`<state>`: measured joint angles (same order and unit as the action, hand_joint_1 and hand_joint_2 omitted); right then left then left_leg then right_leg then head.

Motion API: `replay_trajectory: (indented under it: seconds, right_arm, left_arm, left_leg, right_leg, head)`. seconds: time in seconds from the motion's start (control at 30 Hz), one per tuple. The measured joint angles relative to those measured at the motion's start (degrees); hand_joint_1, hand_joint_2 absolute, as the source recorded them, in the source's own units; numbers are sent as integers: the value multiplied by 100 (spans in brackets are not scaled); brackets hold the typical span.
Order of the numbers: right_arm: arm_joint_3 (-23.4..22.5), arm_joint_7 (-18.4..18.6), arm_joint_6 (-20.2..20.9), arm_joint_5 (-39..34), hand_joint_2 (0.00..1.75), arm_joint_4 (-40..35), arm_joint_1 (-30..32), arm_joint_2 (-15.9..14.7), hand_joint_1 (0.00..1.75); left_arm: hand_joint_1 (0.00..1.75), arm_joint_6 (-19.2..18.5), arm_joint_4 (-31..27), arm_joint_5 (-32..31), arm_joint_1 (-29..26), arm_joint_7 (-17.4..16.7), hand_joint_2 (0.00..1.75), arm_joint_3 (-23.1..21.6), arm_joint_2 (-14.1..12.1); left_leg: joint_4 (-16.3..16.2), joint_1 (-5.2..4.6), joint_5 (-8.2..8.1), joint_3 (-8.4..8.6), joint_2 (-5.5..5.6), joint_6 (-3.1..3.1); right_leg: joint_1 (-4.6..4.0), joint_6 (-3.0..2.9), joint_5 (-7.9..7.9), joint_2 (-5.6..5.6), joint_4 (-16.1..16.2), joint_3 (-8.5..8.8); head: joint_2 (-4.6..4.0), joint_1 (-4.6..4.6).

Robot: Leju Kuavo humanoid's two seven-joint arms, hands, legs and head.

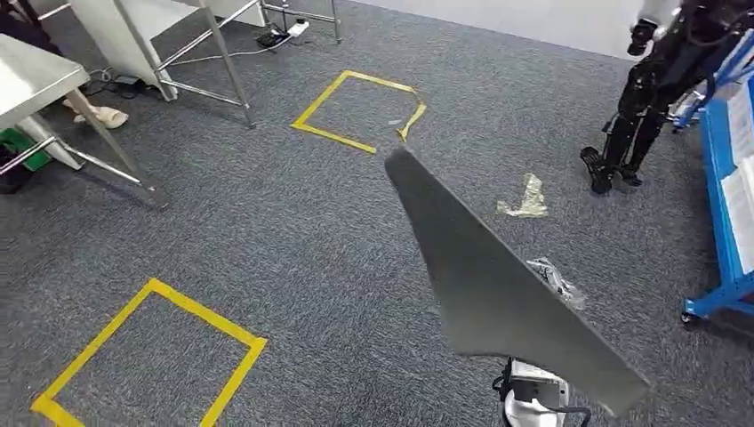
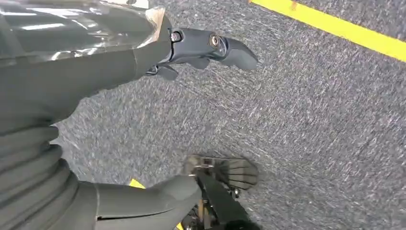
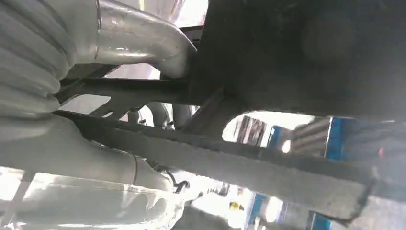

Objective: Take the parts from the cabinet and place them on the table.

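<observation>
Far left in head view: metal table (image 1: pixel 27 76), w/ a second steel-legged bench (image 1: pixel 191 44) beyond it. We read the table as drop target; it lies well left of the part.

L hand (image 2: pixel 143 120) in its wrist view: hangs over grey carpet (image 2: pixel 311 120), thumb and dark fingers (image 2: pixel 215 48) apart, nothing between them.

Centre-right: dark flat panel part (image 1: pixel 498 294), held out over carpet, long axis running from near yellow tape square (image 1: pixel 360 111) back down toward our right side. R hand (image 3: pixel 119 153) in its wrist view: thumb and fingers clamp the panel's edge; panel runs straight away from hand.

Judgement: carry phase, part out of cabinet, not yet at table. R arm does the placing. Next needs a turn left so the panel's long axis points at the table.

Far right: blue rack (image 1: pixel 733 178), another dark robot (image 1: pixel 658 80) standing beside it.
</observation>
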<state>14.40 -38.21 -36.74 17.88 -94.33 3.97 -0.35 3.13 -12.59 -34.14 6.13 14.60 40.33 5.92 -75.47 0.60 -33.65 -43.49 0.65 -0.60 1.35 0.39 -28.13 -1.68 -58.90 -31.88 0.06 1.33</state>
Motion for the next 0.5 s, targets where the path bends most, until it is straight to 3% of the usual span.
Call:
replay_trajectory:
  seconds: [0.03, 0.07, 0.13, 0.17, 0.2, 0.33, 0.37, 0.4, 0.43, 0.5]
  right_arm:
    - [9, 0, 0, -2, 175, 0, -15, 7, 175]
    - [24, 0, 0, -2, 175, 4, -33, 17, 175]
    - [48, 0, 0, -4, 175, 9, -65, 33, 175]
    - [55, 0, 0, -4, 175, 9, -80, 39, 175]
    - [59, 0, 0, -4, 175, 9, -81, 48, 175]
    - [83, 32, 45, 39, 175, 9, -115, 76, 175]
    - [83, 129, 101, 107, 175, 18, -151, 79, 175]
    - [85, 168, 133, 164, 175, 48, -184, 81, 175]
    - [90, 171, 140, 184, 175, 79, -203, 81, 175]
    - [90, 210, 140, 201, 175, 153, -239, 81, 175]
  left_arm:
    - [0, 0, 2, 0, -17, 0, 175, 0, 0]
    - [0, 2, 9, 0, -31, 0, 175, 2, -2]
    - [0, 4, 13, 7, -35, 4, 175, 7, -22]
    - [0, 4, 13, 7, -28, 4, 175, 9, -26]
    - [0, 7, 13, 9, -8, 4, 175, 13, -35]
    - [0, 7, 18, 11, -30, -13, 175, 31, -46]
    - [0, 2, 29, 18, -52, -81, 175, 35, -26]
    - [0, 4, 31, 26, -58, -68, 175, 44, -26]
    - [0, 4, 33, 35, -64, -26, 175, 55, -20]
    - [0, -9, 33, 37, -61, 22, 175, 55, 19]
  left_leg:
    - [-123, 3, 27, -77, -16, 0]
    - [47, 3, 185, -6, -25, 9]
    - [1021, -3, 683, 498, -124, 56]
    - [1520, -25, 860, 784, -349, 111]
    - [1640, -88, 786, 842, -463, 114]
    - [1709, -140, 813, 827, -209, 232]
    - [1787, -63, 864, 923, -153, 267]
    - [1805, -50, 873, 942, -107, 304]
    - [1806, -46, 877, 936, -57, 328]
    - [1799, -46, 876, 922, 105, 334]
  right_leg:
    - [-7, -8, -7, -73, -1, 4]
    - [-14, -14, -15, -145, -1, 12]
    - [-17, -6, -40, -270, -1, 45]
    - [-28, 8, -60, -321, 0, 71]
    - [-88, 49, -87, -367, -13, 75]
    - [-77, 160, -111, -559, 40, 158]
    - [-58, 197, -162, -371, -31, 123]
    - [-57, 175, -297, -71, -267, 21]
    - [-56, 146, -470, 51, -660, -168]
    - [-51, 138, -780, 123, -1576, -639]
  head:
    - [-2, 0]
    - [-2, 0]
    - [0, 2]
    - [-2, 0]
    - [0, 0]
    - [0, -6]
    - [0, -13]
    - [-2, -15]
    - [-2, -24]
    - [-2, -22]
